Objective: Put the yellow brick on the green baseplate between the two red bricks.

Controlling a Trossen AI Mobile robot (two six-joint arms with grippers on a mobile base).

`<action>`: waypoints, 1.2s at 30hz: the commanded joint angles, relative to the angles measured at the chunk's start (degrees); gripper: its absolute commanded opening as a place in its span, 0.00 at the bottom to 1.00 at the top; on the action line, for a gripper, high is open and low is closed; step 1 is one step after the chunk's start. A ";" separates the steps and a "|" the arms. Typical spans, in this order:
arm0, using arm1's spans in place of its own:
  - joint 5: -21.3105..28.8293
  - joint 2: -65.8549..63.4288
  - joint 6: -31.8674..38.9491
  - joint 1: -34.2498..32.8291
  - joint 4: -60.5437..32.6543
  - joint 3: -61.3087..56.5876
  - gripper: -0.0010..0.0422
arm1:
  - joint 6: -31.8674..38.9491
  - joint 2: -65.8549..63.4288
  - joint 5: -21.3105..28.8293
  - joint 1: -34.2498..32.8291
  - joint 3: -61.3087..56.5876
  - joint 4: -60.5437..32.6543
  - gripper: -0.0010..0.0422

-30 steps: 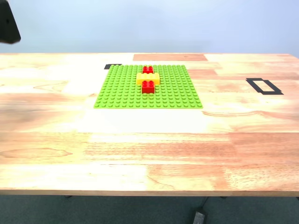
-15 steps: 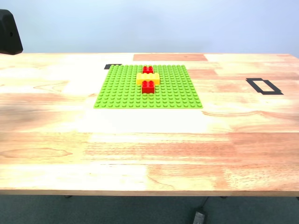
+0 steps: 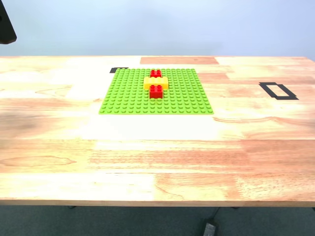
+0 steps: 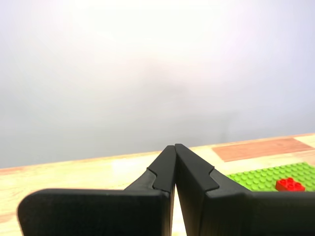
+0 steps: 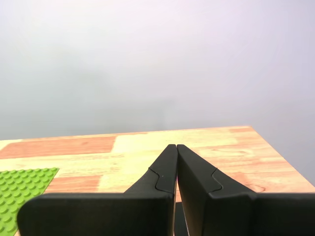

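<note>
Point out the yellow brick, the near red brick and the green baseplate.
yellow brick (image 3: pixel 147 83): exterior view, on its studded top toward that view's left.
near red brick (image 3: pixel 156 91): exterior view, on the middle of its front.
green baseplate (image 3: pixel 125 96): exterior view, on bare studs at that view's left of the bricks.

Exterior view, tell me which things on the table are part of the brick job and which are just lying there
Part of the job:
green baseplate
yellow brick
two red bricks

Just there:
black tape rectangle
black tape mark
</note>
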 commanded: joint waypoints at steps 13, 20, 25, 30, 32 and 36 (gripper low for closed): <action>-0.79 -14.40 0.35 0.00 -16.09 -0.04 0.02 | 0.00 0.17 -0.04 0.04 0.00 -0.04 0.02; -1.03 -17.03 0.04 0.00 -16.33 -0.04 0.02 | 0.00 0.20 -0.22 0.04 0.00 -0.07 0.02; -1.01 -16.74 0.04 0.00 -16.28 -0.04 0.02 | 0.02 0.17 -0.26 0.04 0.00 -0.07 0.02; -1.01 -16.72 -0.37 0.00 -16.26 -0.07 0.02 | 0.00 0.17 -0.46 0.04 0.02 -0.09 0.02; -0.96 -16.72 -0.39 0.00 -16.39 0.04 0.02 | 0.00 0.17 -0.46 0.04 0.02 -0.07 0.02; -0.96 -16.68 -0.37 0.00 -16.35 0.02 0.02 | 0.02 0.17 -0.46 0.04 0.02 -0.09 0.02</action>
